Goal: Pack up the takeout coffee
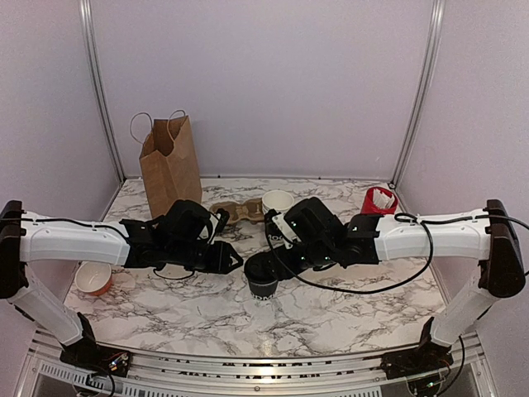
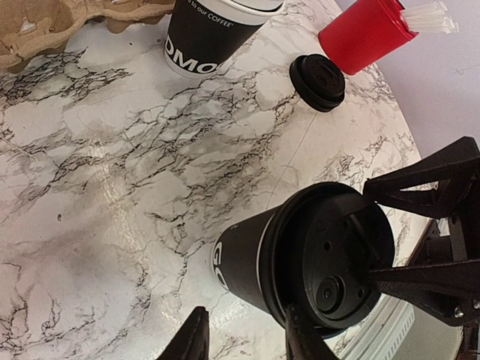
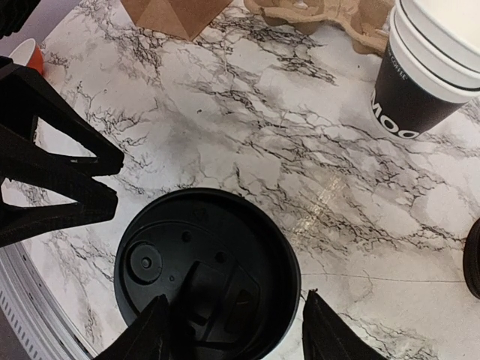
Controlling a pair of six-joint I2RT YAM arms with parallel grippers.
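The takeout coffee (image 1: 263,279), a black cup with a black lid, stands upright near the table's middle. In the left wrist view the takeout coffee (image 2: 300,255) shows white lettering low on its side. My left gripper (image 2: 247,341) is open just left of it, one fingertip (image 2: 304,337) at the lid's rim and bare table between the fingers. My right gripper (image 3: 236,337) hangs open over the takeout coffee (image 3: 206,262). One finger (image 3: 146,337) lies above the lid, the other (image 3: 330,337) outside its rim. In the top view, left gripper (image 1: 235,259) and right gripper (image 1: 273,252) flank the cup.
A brown paper bag (image 1: 169,161) stands at the back left. Beside it lie a cardboard cup carrier (image 1: 235,212) and a stack of lidless cups (image 1: 277,201). A loose black lid (image 2: 317,81) and a red cup (image 1: 378,200) sit back right. An orange bowl (image 1: 93,279) is far left.
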